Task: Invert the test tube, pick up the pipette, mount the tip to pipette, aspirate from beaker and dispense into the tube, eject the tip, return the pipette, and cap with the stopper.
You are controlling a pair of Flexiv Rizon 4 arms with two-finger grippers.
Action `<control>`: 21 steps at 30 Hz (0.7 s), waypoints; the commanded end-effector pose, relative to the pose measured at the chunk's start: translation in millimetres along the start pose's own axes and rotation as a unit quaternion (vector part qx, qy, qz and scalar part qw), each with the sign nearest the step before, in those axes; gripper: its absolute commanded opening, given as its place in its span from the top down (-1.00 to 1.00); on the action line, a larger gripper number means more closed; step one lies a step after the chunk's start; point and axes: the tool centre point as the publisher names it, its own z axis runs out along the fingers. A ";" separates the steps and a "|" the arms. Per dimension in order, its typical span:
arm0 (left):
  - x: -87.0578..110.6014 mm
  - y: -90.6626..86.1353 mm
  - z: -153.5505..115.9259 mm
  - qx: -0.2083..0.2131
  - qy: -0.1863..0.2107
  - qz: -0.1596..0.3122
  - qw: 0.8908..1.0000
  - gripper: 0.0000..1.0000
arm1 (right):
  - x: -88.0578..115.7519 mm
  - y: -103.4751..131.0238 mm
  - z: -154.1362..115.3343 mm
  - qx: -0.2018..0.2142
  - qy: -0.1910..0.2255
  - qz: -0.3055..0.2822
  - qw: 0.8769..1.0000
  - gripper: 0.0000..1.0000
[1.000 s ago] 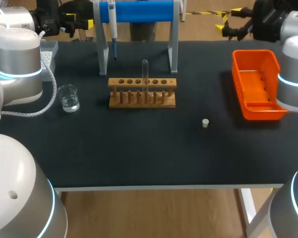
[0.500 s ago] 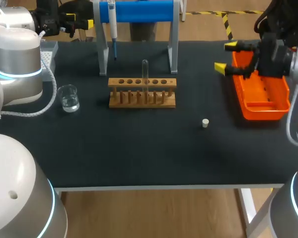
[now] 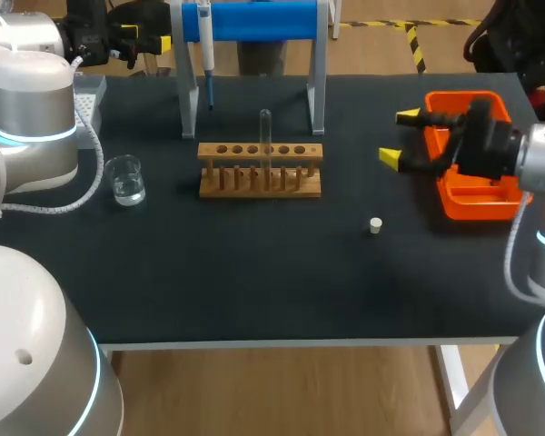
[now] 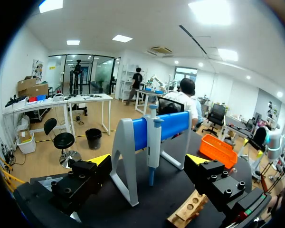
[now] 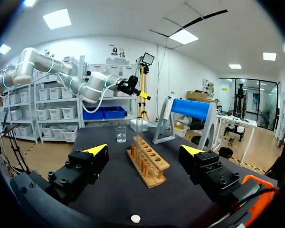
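The glass beaker (image 3: 125, 179) holds a little clear liquid. To its right the test tube (image 3: 265, 136) stands upright, rounded end up, in the wooden rack (image 3: 260, 170), the pipette (image 3: 205, 45) hangs on the blue stand (image 3: 254, 20) behind, and the stopper (image 3: 375, 225) lies on the table (image 3: 254, 272). The orange tray (image 3: 468, 202) is partly covered by the right gripper (image 3: 400, 136), fingers wide apart. The left gripper (image 4: 148, 159), likewise spread, faces the pipette, and the tip box (image 3: 91, 95) is largely hidden, contents not discernible.
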 end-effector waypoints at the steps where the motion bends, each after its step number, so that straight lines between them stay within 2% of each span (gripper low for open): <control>1: 0.9 1.3 0.5 0.003 -0.002 0.000 1.000 -1.00 | 4.1 -8.6 14.4 -0.008 -0.007 -0.008 1.000 -1.00; 12: 0.9 1.3 0.5 0.003 -0.002 0.000 1.000 -1.00 | 20.6 -19.5 27.9 -0.006 0.008 -0.029 1.000 -1.00; 21: 0.9 1.3 0.5 0.003 -0.002 0.000 1.000 -1.00 | 20.6 -19.5 27.9 -0.006 0.008 -0.029 1.000 -1.00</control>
